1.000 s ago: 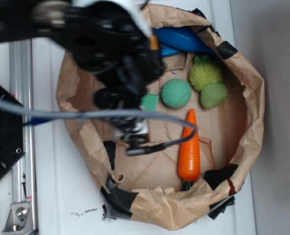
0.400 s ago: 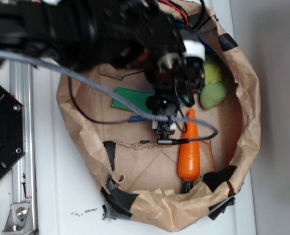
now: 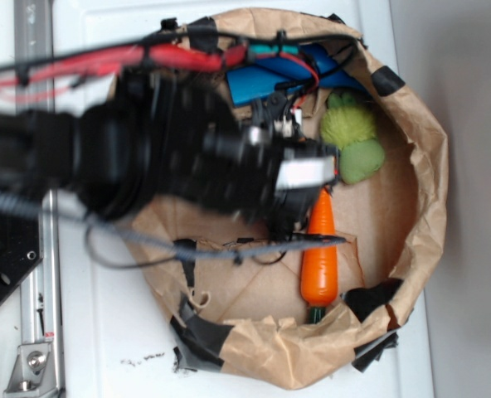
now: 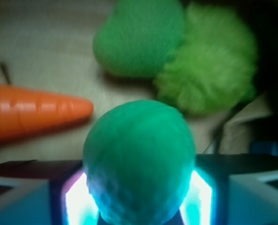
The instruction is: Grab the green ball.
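The green ball (image 4: 139, 159), teal and finely dimpled, fills the low centre of the wrist view, right between my gripper's (image 4: 139, 190) two lit fingers (image 4: 78, 199). A bright fingertip meets the ball on each side, so the jaws are closed on it. In the exterior view the black arm and gripper (image 3: 308, 176) cover the ball completely.
An orange carrot (image 3: 320, 253) (image 4: 31, 112) lies just beside the gripper. A fuzzy yellow-green pom-pom (image 3: 347, 126) (image 4: 209, 70) and a smooth pale-green lump (image 3: 362, 160) (image 4: 136, 40) sit just beyond. A blue object (image 3: 266, 81) lies at the back. The brown paper wall (image 3: 428, 191) rings everything.
The arm has swung right across the paper nest and come down over the ball, which showed a second ago and is now hidden in the exterior view. The green block is covered too.
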Available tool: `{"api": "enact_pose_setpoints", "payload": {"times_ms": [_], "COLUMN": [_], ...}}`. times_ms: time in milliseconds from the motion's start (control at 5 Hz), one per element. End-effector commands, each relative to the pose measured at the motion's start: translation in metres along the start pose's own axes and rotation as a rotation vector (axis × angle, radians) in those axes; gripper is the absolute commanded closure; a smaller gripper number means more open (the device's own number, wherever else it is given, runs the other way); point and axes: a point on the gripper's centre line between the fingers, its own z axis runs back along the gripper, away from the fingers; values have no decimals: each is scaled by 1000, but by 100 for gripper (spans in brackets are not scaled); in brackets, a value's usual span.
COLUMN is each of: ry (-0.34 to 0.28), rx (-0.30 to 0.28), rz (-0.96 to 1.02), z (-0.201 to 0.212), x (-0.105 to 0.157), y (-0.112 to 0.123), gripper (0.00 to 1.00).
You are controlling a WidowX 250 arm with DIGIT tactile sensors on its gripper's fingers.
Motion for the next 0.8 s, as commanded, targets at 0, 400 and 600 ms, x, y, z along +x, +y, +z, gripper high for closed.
{"api": "enact_pose_setpoints", "payload": {"times_ms": [0, 400, 600], "ry": [-118, 42, 119], "rx": [-40, -246, -144], "rz": [104, 352, 470], "z": [91, 187, 195], "x": [28, 26, 18], "y": [13, 40, 40], "gripper": [100, 100, 100]}}
